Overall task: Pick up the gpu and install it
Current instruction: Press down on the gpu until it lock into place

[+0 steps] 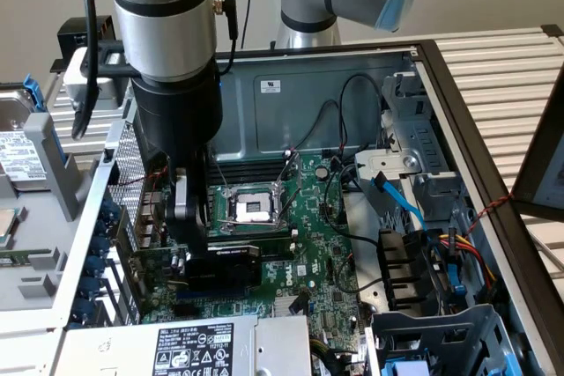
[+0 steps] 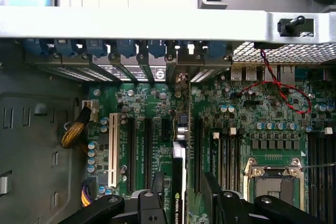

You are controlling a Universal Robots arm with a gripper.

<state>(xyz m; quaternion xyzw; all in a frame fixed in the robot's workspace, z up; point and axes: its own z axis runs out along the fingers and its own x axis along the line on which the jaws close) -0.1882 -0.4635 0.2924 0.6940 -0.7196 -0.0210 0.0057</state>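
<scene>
The installing step is judged to be in hand: the gpu, a small rectangular card with a green circuit board edge and a black cooler shroud bearing white lettering, stands on edge at its slot on the large green motherboard, just beside the silver processor socket on the side nearer the exterior view's bottom. In the wrist view the card is seen edge-on, lined up along a long black expansion slot and pointing toward the row of silver slot covers with blue latches at the case's rear wall. The black gripper is seen with its fingers set on either side of the card but not pinching it, part open with clear gaps to the card. Whether the card's contact edge has already entered the slot cannot be told (the joint is hidden beneath the card itself). As a judgement, the next move calls for a straight push down toward the motherboard, with the card kept parallel to the slot and its end bracket matched to the open gap among the slot covers; any tilt could jam the edge. The arm's silver and black wrist is held roughly vertical above the socket's neighbourhood, with the tool pointing straight down into the open grey computer case.
</scene>
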